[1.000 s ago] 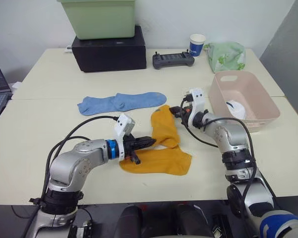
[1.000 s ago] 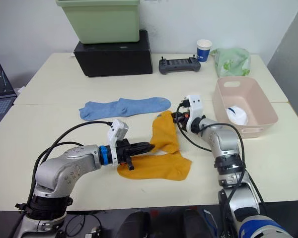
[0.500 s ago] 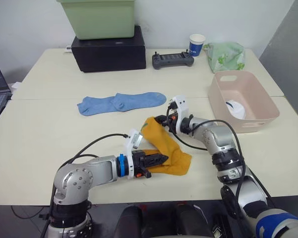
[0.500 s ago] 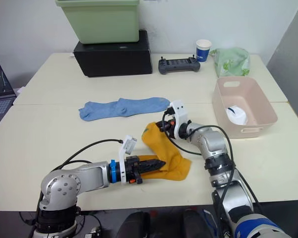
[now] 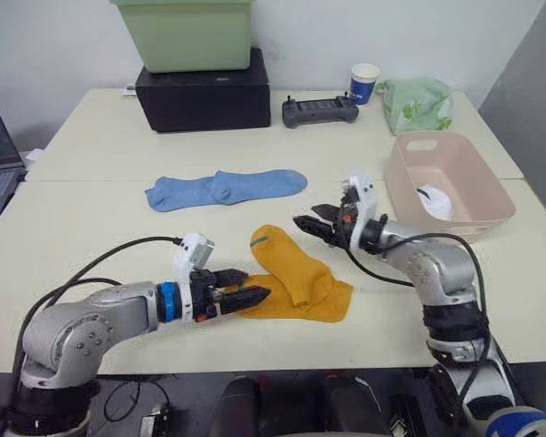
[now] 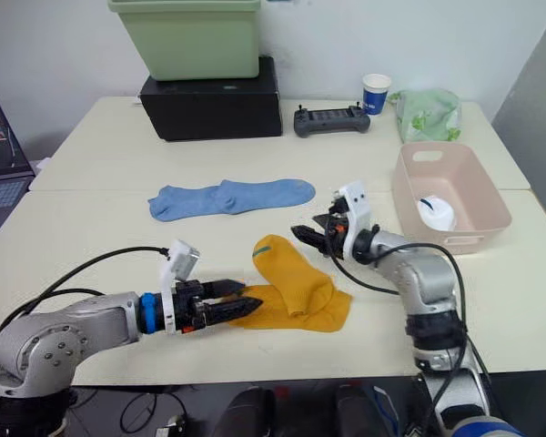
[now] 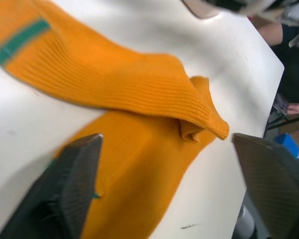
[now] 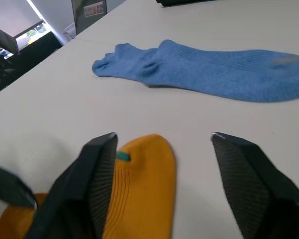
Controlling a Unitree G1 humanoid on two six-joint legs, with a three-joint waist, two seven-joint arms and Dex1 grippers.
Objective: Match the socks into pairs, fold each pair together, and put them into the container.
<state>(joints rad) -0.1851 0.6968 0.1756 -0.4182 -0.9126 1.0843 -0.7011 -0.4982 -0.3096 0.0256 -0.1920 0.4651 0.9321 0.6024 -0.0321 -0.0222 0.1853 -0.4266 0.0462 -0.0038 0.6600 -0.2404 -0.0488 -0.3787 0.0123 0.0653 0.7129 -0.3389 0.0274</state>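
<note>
Mustard socks: ribbed knit cloth, matt, soft, w/ a small green woven stripe near each toe. Blue socks: same sort of knit, matt, finer rib. Table: smooth cream top, faint sheen, likely laminate. Container: pale pink plastic, smooth, semi-matt — a white cloth sock inside. Left hand and right hand: black fingers w/ finely textured, matt pads; the arms behind are brushed silver metal w/ white plastic housings. Green tub: smooth plastic, dull shine. Black box: matt. Cup: paper — blue and white. Green bag: thin crinkled plastic.
</note>
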